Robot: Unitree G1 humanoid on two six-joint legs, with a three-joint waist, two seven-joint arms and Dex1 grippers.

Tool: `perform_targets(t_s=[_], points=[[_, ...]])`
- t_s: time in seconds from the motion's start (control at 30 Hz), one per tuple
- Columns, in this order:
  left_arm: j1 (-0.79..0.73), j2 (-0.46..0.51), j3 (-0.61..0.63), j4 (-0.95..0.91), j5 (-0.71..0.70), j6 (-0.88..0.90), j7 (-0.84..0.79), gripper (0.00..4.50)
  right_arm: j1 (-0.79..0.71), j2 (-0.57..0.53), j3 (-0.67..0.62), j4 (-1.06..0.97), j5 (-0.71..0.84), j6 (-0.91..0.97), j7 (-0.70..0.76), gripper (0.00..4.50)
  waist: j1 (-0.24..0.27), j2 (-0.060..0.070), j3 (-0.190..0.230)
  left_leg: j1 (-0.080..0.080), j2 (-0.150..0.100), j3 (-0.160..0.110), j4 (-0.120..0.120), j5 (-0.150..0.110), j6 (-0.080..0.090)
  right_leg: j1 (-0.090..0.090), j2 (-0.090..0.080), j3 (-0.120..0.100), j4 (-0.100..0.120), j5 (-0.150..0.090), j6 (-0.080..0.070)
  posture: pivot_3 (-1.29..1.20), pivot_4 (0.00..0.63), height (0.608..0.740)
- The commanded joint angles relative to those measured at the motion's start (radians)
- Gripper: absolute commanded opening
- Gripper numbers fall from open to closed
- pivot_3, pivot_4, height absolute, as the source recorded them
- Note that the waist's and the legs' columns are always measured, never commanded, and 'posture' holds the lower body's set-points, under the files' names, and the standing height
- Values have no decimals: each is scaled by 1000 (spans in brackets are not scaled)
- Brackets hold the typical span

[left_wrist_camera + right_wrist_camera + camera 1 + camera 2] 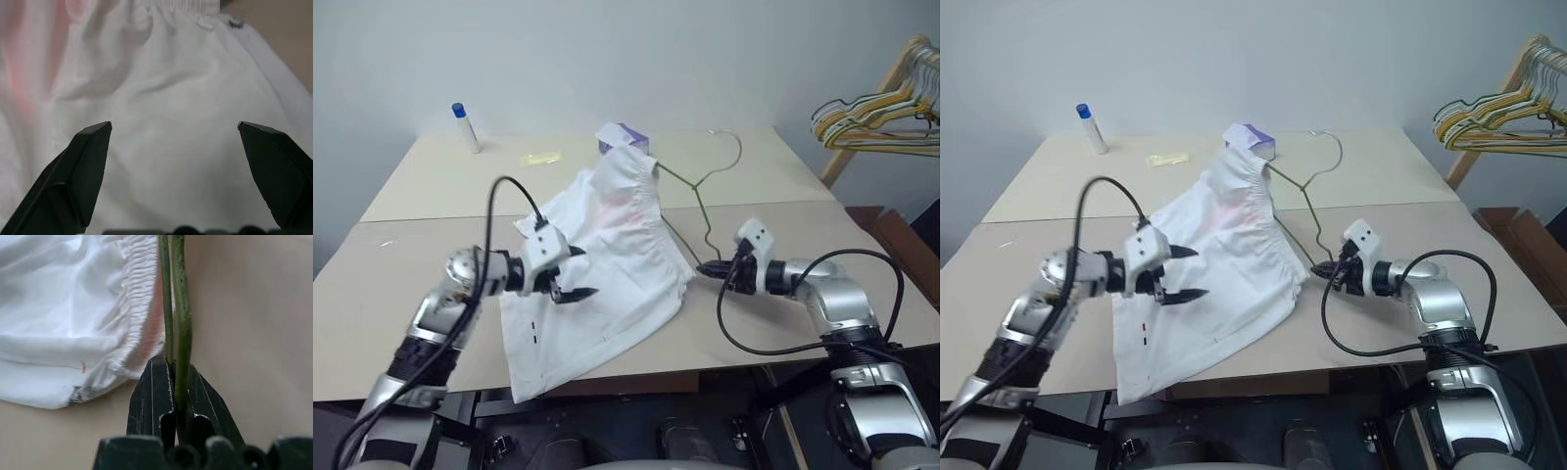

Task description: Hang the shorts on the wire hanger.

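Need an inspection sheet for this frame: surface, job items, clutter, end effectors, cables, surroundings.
Surface: beige table with a seam across the middle.
Job's things: shorts spread on the table, waistband raised over one end of the wire hanger; hook points to the far side.
Clutter: tissue box behind the shorts, blue-capped tube, yellowish scrap.
End effectors: left end effector open over the shorts, holding nothing; right end effector shut on the hanger's corner beside the waistband.
Cables: black cable looped over the left arm, another by the right arm.
Surroundings: bunched hangers on a wooden rack, plain wall.
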Motion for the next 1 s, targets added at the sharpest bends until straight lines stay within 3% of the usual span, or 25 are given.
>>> perform_targets(t_s=[0.03,0.27,0.6,0.8,1.0], points=[[-105,49,122,24,-86,-29,-49,4473,-59,-46,37,-50,-70,-129,22,0,-2,0,0,0,0,0,0,0,0,0,0,0,0,0,0,-61,0,740],[-360,129,220,264,-162,-79,-181,4473,-143,-71,118,-48,-144,-226,92,0,-17,0,0,0,0,0,0,0,0,1,0,-1,-1,0,0,-52,0,740],[-587,129,-18,602,47,-309,-491,4473,-225,-27,226,-84,-191,-119,169,0,-20,0,0,0,0,0,0,0,0,0,0,-1,0,0,0,-49,0,740],[-678,76,-114,736,174,-446,-519,4473,-256,-10,264,-74,-227,-69,165,0,-19,0,0,-1,0,0,0,0,0,0,0,-1,-1,0,0,-54,0,740],[-735,42,-191,846,181,-470,-525,4473,-270,6,270,-69,-236,-46,162,0,-21,0,0,-1,0,0,1,0,0,-1,0,0,0,0,0,-68,0,740]])
